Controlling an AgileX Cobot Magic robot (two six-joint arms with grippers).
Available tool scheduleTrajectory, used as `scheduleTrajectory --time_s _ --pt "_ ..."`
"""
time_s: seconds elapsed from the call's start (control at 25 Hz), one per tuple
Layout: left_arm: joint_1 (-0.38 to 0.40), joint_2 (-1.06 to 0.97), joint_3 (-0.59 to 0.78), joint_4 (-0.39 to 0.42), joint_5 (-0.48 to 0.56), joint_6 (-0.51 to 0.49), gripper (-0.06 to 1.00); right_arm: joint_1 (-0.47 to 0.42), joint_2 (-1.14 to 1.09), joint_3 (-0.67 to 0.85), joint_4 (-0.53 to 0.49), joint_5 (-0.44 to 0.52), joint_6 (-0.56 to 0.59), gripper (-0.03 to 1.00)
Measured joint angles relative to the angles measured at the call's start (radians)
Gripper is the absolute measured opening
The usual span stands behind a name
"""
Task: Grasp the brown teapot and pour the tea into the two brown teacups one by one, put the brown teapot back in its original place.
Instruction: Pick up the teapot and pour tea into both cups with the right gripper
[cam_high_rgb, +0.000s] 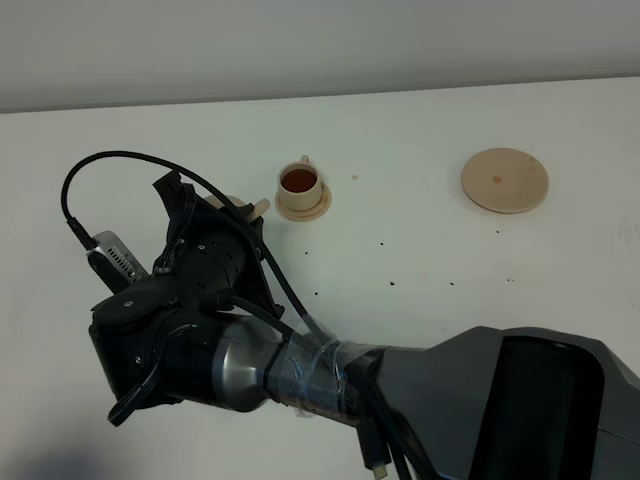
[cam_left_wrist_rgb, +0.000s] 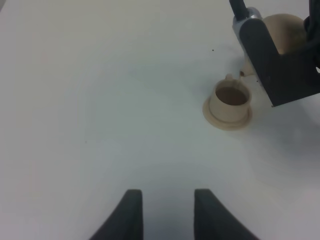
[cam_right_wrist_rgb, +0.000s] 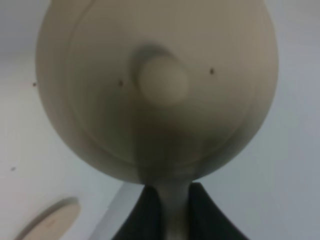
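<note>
Right gripper (cam_right_wrist_rgb: 167, 210) clamped on teapot (cam_right_wrist_rgb: 157, 90) handle over tabletop's (cam_high_rgb: 420, 250) left, left gripper (cam_left_wrist_rgb: 163, 215) apart and idle; cup (cam_high_rgb: 299, 182) filled, teapot held beside it, big saucer (cam_high_rgb: 505, 180) far right awaiting return.

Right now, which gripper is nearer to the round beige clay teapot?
Right. The right gripper is shut on the round beige clay teapot, pinching its handle. The left gripper hangs open over bare table, apart from the teapot, with a tan cup between them.
</note>
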Motion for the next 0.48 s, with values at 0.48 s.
scheduleTrajectory --time_s 0.48 --pt "0.0 0.0 0.0 0.0 0.0 0.0 0.3 -0.018 0.0 0.0 0.139 0.0 0.104 0.12"
